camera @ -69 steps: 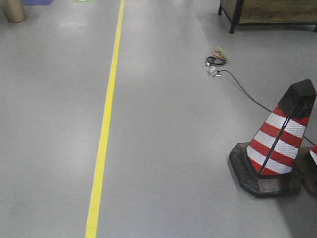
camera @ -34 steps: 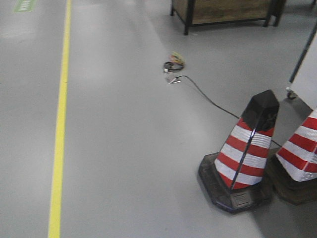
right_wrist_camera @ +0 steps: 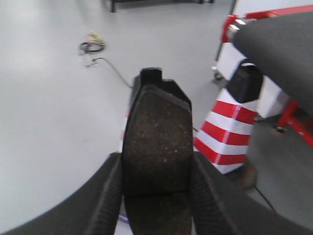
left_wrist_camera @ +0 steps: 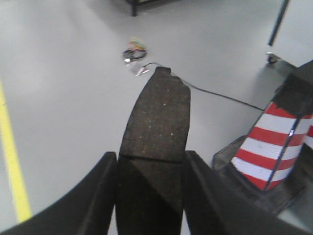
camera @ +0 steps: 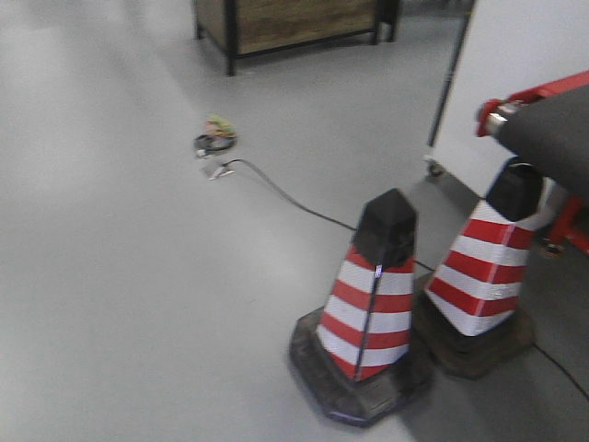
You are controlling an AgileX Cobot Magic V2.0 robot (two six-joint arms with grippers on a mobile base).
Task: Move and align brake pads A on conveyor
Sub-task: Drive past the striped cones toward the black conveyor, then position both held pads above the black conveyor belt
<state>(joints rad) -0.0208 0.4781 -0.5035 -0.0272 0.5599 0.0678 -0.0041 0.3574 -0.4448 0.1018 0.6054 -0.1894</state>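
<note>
The conveyor (camera: 557, 129) stands off to the right, behind two striped cones (camera: 370, 295); the right gripper (right_wrist_camera: 156, 164) looks nearer to it. Its fingers pinch the right brake pad (right_wrist_camera: 156, 122), and the left gripper (left_wrist_camera: 150, 161) pinches the left brake pad (left_wrist_camera: 159, 112). Each pad's long axis points forward from the jaws, well apart from the belt.

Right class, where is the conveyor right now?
The conveyor sits at the front view's right edge, just above the farther striped traffic cone, beside a white panel.

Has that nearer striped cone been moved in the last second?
No. The nearer cone and the cable coil on the floor slid left in frame together; the camera swung right.
</note>
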